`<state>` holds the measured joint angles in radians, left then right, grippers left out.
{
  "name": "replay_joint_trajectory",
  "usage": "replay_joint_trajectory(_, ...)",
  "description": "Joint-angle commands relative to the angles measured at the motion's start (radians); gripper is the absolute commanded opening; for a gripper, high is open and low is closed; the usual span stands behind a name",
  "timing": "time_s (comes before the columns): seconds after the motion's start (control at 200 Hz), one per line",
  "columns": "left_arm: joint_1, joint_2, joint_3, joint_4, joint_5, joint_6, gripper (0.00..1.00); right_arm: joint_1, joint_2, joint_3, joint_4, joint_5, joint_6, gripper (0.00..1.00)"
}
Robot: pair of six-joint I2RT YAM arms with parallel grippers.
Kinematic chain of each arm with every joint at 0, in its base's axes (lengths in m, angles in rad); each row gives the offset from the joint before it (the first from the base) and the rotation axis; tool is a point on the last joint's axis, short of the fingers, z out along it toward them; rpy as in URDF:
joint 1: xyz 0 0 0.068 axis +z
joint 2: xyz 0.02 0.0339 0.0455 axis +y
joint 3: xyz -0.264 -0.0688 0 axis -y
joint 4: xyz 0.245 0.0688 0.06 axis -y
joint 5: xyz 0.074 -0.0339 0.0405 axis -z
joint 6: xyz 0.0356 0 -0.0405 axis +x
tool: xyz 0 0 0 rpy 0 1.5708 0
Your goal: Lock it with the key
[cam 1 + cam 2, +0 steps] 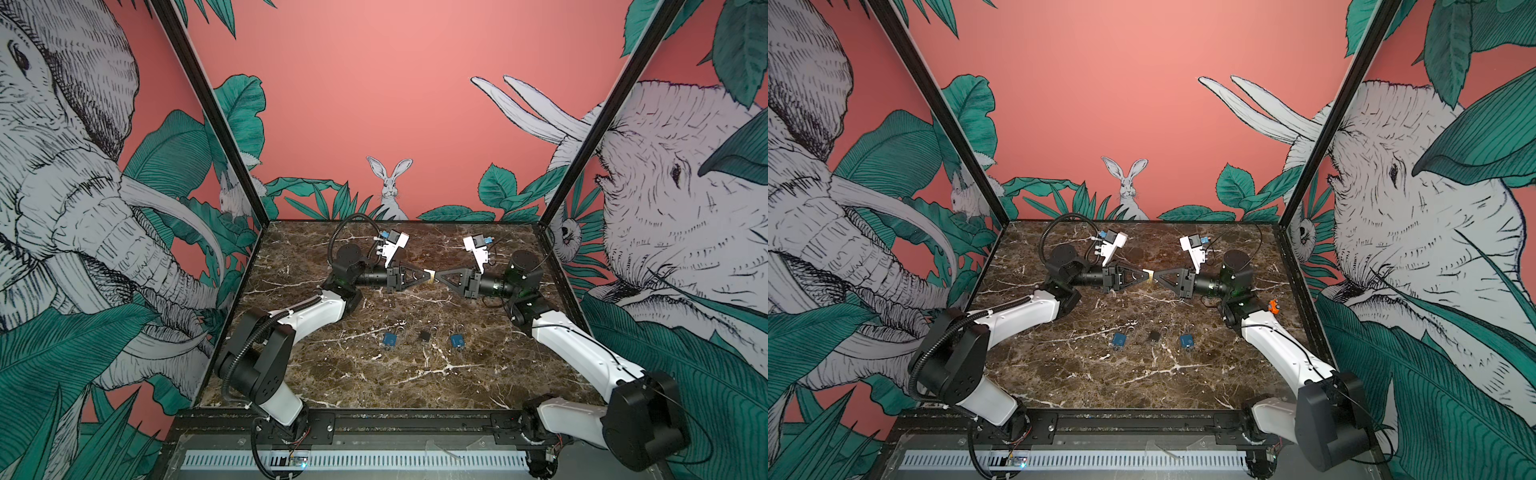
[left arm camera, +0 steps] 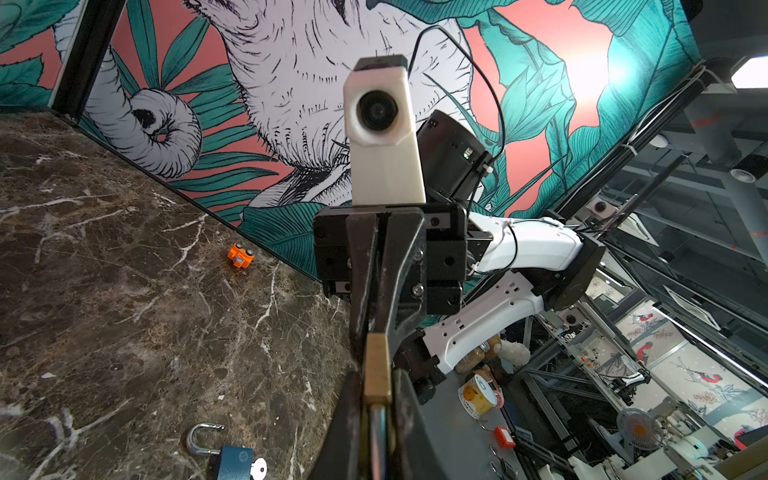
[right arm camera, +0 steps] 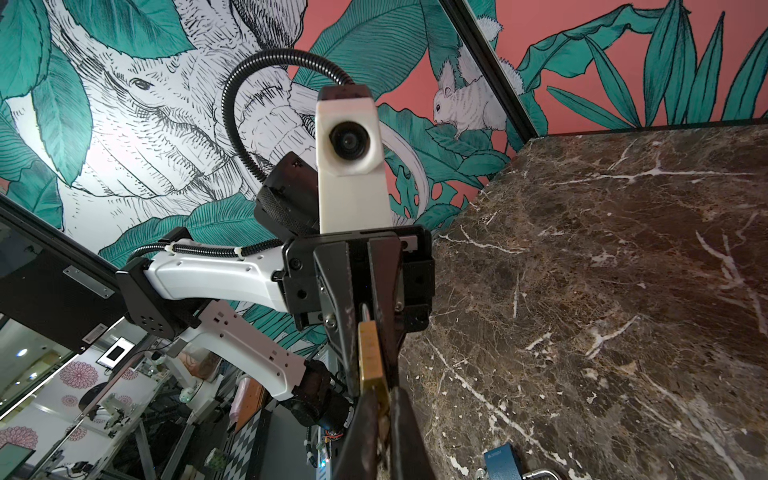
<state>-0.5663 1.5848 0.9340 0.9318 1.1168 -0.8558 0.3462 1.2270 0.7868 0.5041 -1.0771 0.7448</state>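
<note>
Padlock (image 2: 377,365), small brass, likely rigid, slick: left gripper (image 2: 377,390) clamps its flat sides; right gripper (image 3: 384,392) pinched closed at its end.

No legible text — blue padlock (image 3: 504,462) mark (blurred).

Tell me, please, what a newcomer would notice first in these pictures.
First, the left gripper and the right gripper meet tip to tip over the table, with a brass padlock between them. Next come the big elephant drawings on both side walls. Nearer the front edge, three small locks lie in a row: a blue padlock, a black padlock and another blue padlock.
</note>
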Motion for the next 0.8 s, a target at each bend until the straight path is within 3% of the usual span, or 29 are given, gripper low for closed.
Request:
replay_joint_trajectory(0.0, -0.003, -0.028, 0.004, 0.053, -0.022, 0.010, 0.00, 0.007, -0.004, -0.014, 0.073, -0.041, 0.028, 0.05)
replay_joint_trajectory(0.185, 0.007, -0.023, 0.000, 0.073, -0.032, -0.005, 0.00, 0.005, -0.024, -0.036, 0.077, -0.049, 0.035, 0.05)
replay_joint_trajectory(0.22, 0.008, -0.023, 0.000, 0.072, -0.034, -0.004, 0.00, 0.005, -0.029, -0.039, 0.080, -0.048, 0.036, 0.00)
replay_joint_trajectory(0.355, 0.012, -0.025, 0.000, 0.071, -0.035, -0.002, 0.00, -0.008, -0.055, -0.057, 0.088, -0.031, 0.039, 0.00)
replay_joint_trajectory(0.665, 0.028, -0.037, -0.013, 0.065, -0.021, 0.000, 0.00, -0.060, -0.074, -0.087, 0.225, -0.058, 0.121, 0.00)
replay_joint_trajectory(0.795, 0.043, -0.049, -0.016, 0.054, -0.016, 0.007, 0.00, -0.071, -0.110, -0.083, 0.126, -0.054, 0.072, 0.00)
